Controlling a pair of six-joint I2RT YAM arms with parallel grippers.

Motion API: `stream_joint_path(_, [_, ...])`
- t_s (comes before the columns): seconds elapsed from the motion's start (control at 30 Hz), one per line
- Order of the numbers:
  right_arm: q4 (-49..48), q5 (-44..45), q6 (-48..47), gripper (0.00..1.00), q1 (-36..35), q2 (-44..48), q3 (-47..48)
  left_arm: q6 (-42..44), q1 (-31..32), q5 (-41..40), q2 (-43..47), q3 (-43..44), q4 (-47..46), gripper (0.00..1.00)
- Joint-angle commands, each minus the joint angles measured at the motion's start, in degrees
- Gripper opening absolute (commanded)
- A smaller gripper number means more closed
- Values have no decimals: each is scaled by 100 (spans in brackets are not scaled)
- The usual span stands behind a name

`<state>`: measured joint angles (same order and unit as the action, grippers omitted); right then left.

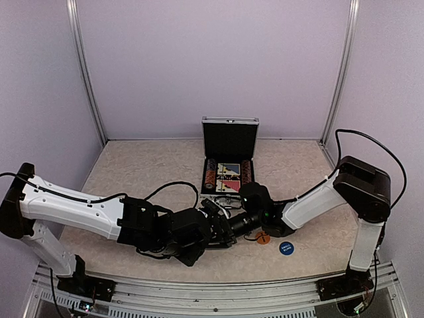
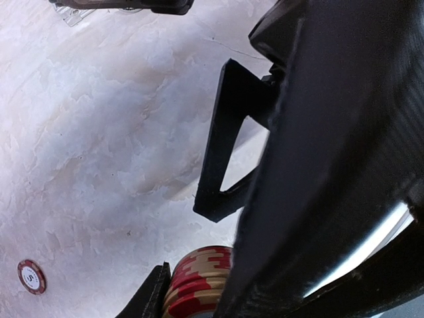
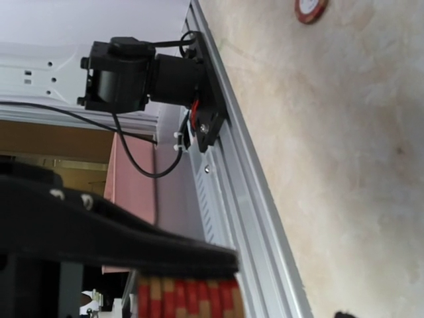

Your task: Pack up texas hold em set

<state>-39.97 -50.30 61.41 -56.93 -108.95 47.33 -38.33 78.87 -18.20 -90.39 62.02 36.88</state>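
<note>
Both arms are in tight over the middle of the table (image 1: 146, 172), wrists almost nose to nose. The left gripper (image 1: 216, 220) reaches in from nine o'clock, the right gripper (image 1: 238, 223) from three o'clock, and they meet just at six o'clock of the briefcase (image 1: 230, 139).

The left wrist view shows the catch: a stack of red-and-cream chips (image 2: 197, 281) sits between the left fingers, one black finger (image 2: 151, 299) pressed to its side, the jaws part-way closed around it. That looks like a hold. A black finger of the right gripper stands at twelve o'clock of the stack, apart from it in that view.

From the right wrist, the same stack shows at the bottom edge, right under a black finger (image 3: 119, 232). Only that one finger shows, so whether the right jaws are around the chips or merely beside them I cannot tell.

The silver case stands open at twelve o'clock of the table centre, lid upright, its black tray showing chip rows on both sides and cards between them.

Loose pieces: a single red chip (image 2: 31, 276) lies flat on the table, well apart from the stack. An orange disc (image 1: 262, 239) lies at three o'clock of the grippers, and a blue disc (image 1: 286, 249) just beyond it.
</note>
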Motion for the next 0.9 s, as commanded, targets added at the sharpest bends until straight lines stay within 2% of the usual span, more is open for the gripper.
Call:
stream_joint_path(0.0, [-327,-179,96,77,-107,-100,110,36,41,-88,-30,135,-67,0])
stream_joint_path(0.13, [-455,-231,153,76,-119,-112,110,36,40,-70,-49,131,-88,0])
stream_joint_path(0.87, [-888,-414,263,52,-208,-224,48,18,41,-42,-57,82,-120,0])
